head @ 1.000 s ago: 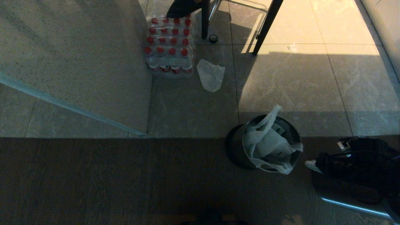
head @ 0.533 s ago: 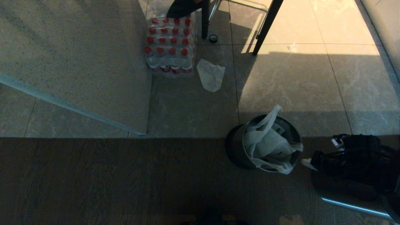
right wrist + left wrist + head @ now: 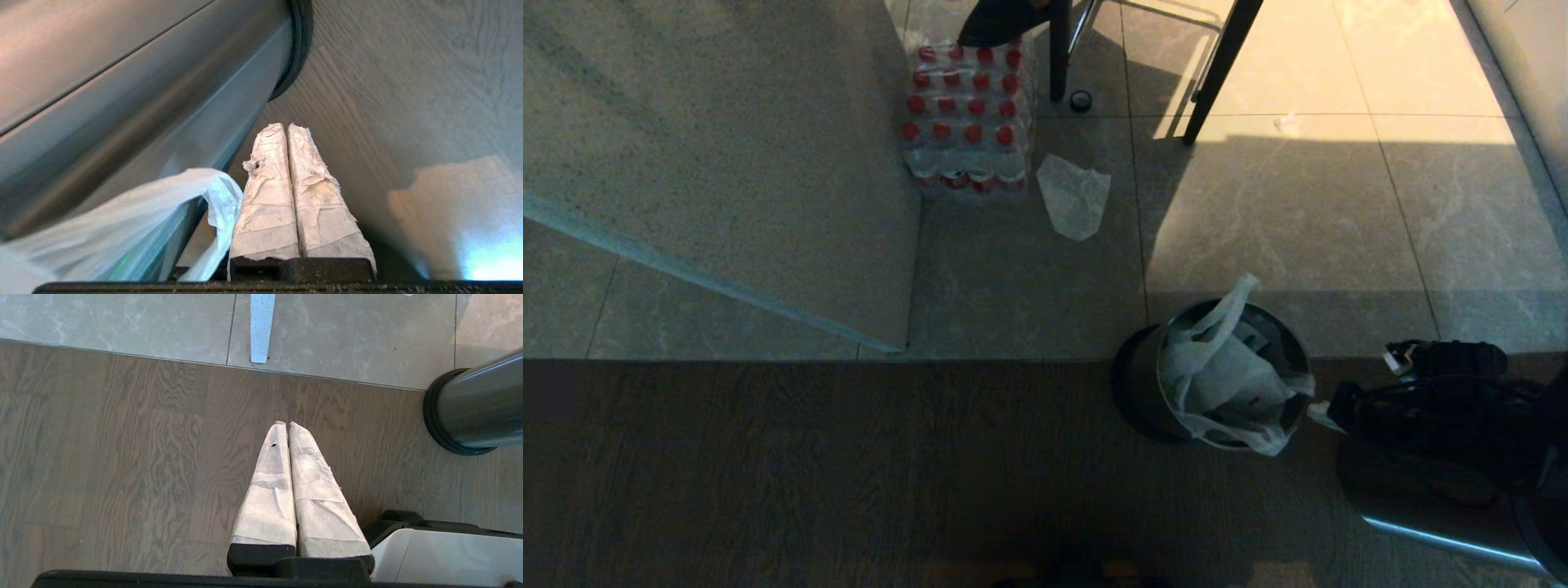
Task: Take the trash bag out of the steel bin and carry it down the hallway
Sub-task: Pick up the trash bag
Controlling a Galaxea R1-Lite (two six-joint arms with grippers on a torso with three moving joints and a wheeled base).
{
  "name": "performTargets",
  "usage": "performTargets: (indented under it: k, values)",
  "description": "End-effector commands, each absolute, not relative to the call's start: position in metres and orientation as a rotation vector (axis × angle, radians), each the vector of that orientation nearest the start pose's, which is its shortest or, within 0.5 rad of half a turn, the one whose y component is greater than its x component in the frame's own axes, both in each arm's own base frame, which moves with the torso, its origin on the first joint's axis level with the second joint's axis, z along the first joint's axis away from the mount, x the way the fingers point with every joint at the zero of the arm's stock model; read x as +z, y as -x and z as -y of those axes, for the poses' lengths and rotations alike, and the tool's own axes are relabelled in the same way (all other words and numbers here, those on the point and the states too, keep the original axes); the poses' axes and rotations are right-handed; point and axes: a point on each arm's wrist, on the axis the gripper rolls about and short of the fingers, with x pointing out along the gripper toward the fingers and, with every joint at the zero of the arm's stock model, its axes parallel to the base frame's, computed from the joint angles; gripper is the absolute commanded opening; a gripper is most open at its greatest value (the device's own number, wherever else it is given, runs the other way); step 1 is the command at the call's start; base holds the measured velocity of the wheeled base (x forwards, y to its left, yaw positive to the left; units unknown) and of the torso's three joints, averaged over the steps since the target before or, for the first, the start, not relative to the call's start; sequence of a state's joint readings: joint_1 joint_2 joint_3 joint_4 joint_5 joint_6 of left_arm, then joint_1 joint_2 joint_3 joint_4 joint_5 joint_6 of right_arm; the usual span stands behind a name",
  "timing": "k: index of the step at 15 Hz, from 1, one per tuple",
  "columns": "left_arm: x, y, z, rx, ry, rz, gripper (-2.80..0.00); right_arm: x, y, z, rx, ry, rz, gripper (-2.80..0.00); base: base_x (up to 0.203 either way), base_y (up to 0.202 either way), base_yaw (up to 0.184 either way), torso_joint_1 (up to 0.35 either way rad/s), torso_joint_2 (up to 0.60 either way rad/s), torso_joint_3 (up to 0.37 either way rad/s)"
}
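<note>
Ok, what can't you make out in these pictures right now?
- Head view: what lies under the bag in the bin; the bag hides it.
- Head view: right gripper, dark, its fingers unclear.
- Right wrist view: whether the bag touches the fingers; overlapping.

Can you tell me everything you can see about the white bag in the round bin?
The trash bag is thin, wrinkly, see-through white plastic. It sits inside the steel bin, still lining it. One loop handle sticks up at the far side; its edge folds over the rim. The right claw, shut and empty, is right beside a drooping flap.
</note>
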State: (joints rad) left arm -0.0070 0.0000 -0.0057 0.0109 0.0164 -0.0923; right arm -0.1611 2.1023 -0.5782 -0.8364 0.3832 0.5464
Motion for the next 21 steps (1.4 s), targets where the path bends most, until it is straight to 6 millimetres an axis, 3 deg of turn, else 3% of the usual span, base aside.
performTargets:
  k: [1, 5, 7, 17, 21]
  values:
    - [0.076, 0.023, -0.001, 0.009, 0.094, -0.004, -2.80, 0.025, -0.314, 0.042, 0.017, -0.757, -0.706, -2.80, 0.000, 0.000, 0.000, 0.000, 0.00, 0.000]
    - [0.076, 0.023, -0.001, 0.010, 0.094, -0.004, -2.80, 0.024, -0.313, 0.042, 0.011, -0.791, -0.709, -2.80, 0.000, 0.000, 0.000, 0.000, 0.00, 0.000]
    - [0.076, 0.023, -0.001, 0.009, 0.094, -0.004, -2.80, 0.024, -0.314, 0.042, 0.010, -0.792, -0.708, 0.00, 0.000, 0.000, 0.000, 0.000, 0.00, 0.000]
    - [0.076, 0.023, -0.001, 0.009, 0.094, -0.004, -2.80, 0.035, -0.297, 0.054, 0.037, -0.935, -0.707, 0.00, 0.000, 0.000, 0.000, 0.000, 0.00, 0.000]
    - [0.076, 0.023, -0.001, 0.009, 0.094, -0.004, -2.80, 0.029, -0.301, 0.058, -0.003, -0.913, -0.678, 0.00, 0.000, 0.000, 0.000, 0.000, 0.00, 0.000]
